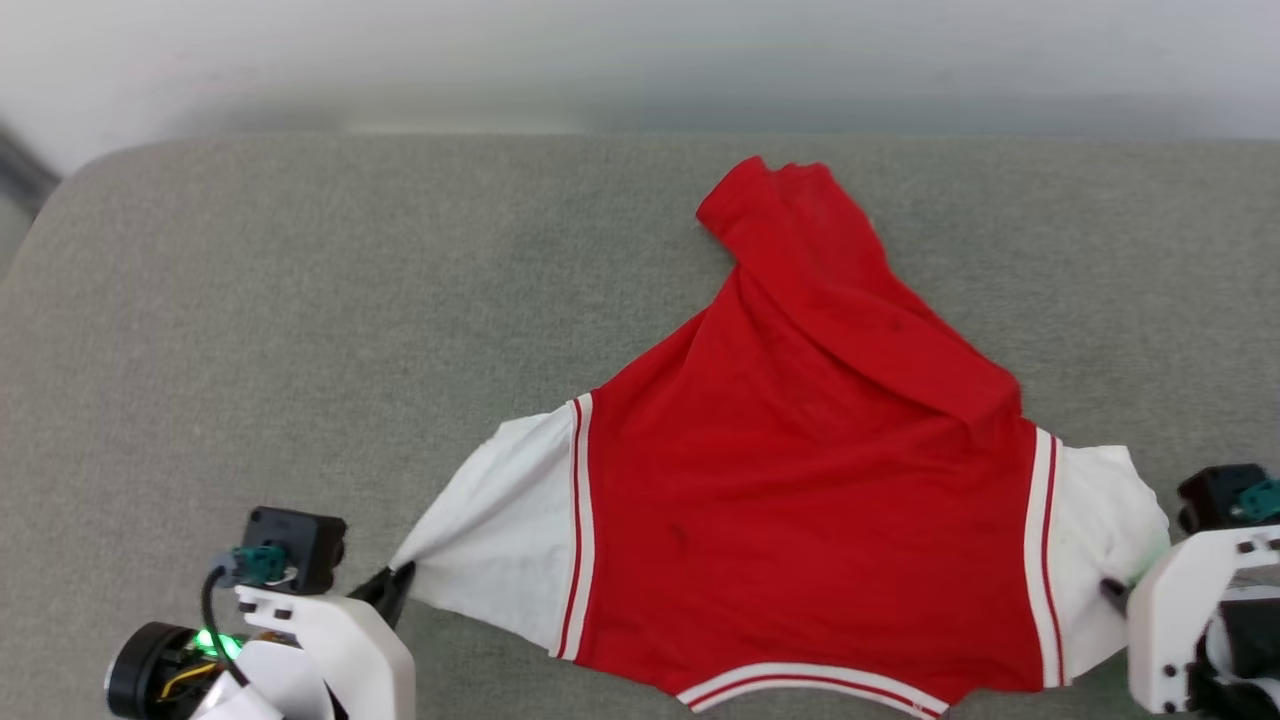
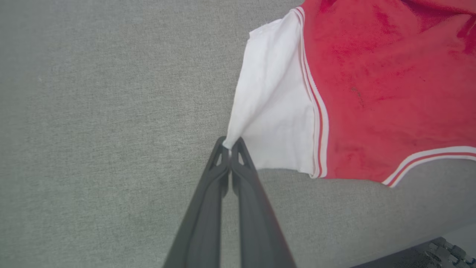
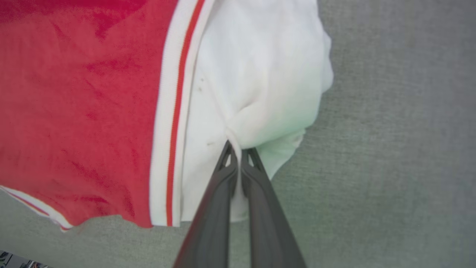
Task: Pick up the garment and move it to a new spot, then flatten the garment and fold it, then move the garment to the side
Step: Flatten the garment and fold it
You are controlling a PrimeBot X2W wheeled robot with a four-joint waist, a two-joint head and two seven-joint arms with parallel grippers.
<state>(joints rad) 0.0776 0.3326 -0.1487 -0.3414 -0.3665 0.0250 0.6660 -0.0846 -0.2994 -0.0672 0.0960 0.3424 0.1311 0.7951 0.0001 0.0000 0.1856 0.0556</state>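
Grey upholstery (image 1: 250, 330) lies bare and roomy left of the left gripper (image 2: 230, 144), which is clenched on the tip of a white sleeve (image 2: 267, 111). The garment (image 1: 800, 450), red, is stretched between both grippers, with its far end rumpled. The right gripper (image 3: 238, 150) is clamped on the other sleeve (image 3: 260, 74). Flattening looks underway, with folding and setting aside left to do. The cushion's near edge (image 2: 409, 243) runs close behind the fingers.

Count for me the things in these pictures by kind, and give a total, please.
garment: 1
grippers: 2, the left gripper and the right gripper, each shut on the garment
grey fabric surface: 1
total: 4
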